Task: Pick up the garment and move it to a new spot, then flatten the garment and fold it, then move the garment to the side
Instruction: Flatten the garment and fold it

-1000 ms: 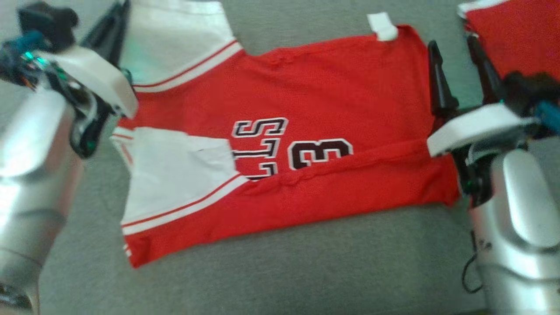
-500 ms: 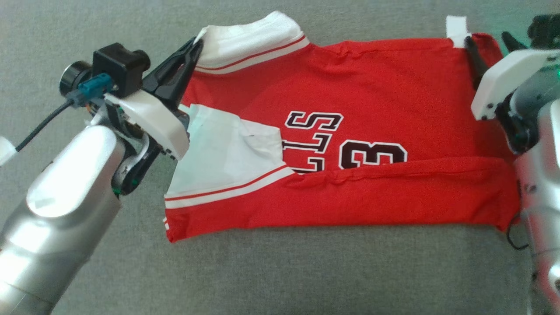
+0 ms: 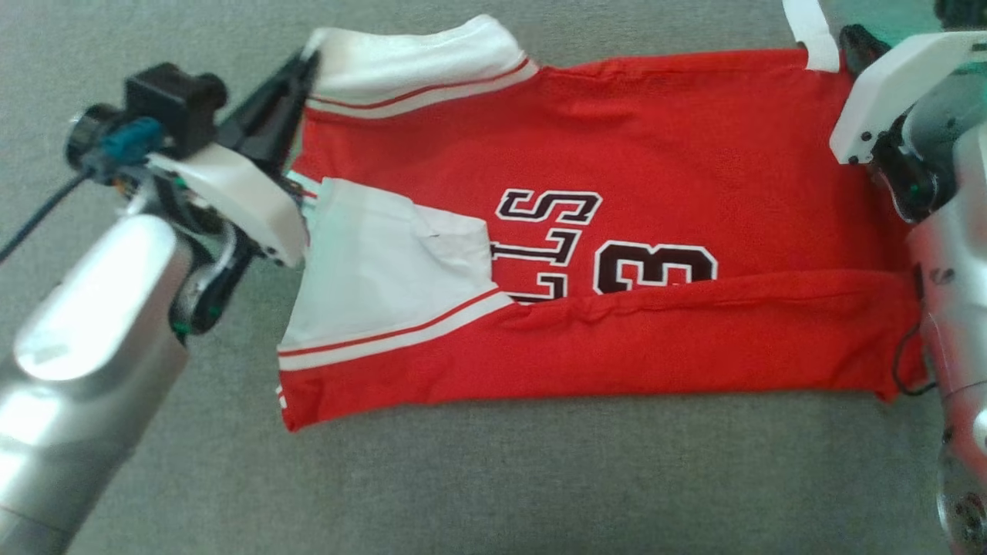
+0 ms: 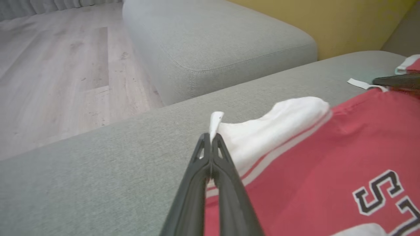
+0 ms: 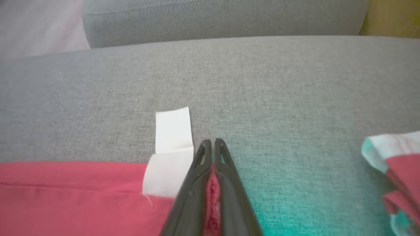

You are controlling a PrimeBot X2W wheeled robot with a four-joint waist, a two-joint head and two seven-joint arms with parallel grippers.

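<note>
Now both of my jaws are together and clamped on cloth. The garment (image 3: 655, 154), a red jersey with black lettering, lies flat on the grey sofa cushion (image 3: 540, 478) with its long axis running left to right, so each arm has 1 end of it.

My left jaws pinch the tip of the white shoulder panel (image 3: 416, 58) at the far-left corner; in the left wrist view a small flap of white cloth pokes out past the tips. My right jaws grip the red edge at the far-right corner, just beside the white tag (image 5: 173, 131), with red cloth showing between the 2 fingers in the right wrist view.

The near long edge is already turned up into a folded band (image 3: 694, 339) that covers the lower part of the lettering. So I judge the fold is partly made, and the far edge is the half left to bring over.

What matters for the next move is that the 2 held corners sit on the same far edge, at opposite ends. The rest of the jersey lies nearer to me than both grips. Drawing both corners toward the near side together should keep that edge parallel to the band; if 1 arm leads, the fold will skew.

A second garment (image 5: 400, 170) lies apart to the right, and I should keep clear of it.
</note>
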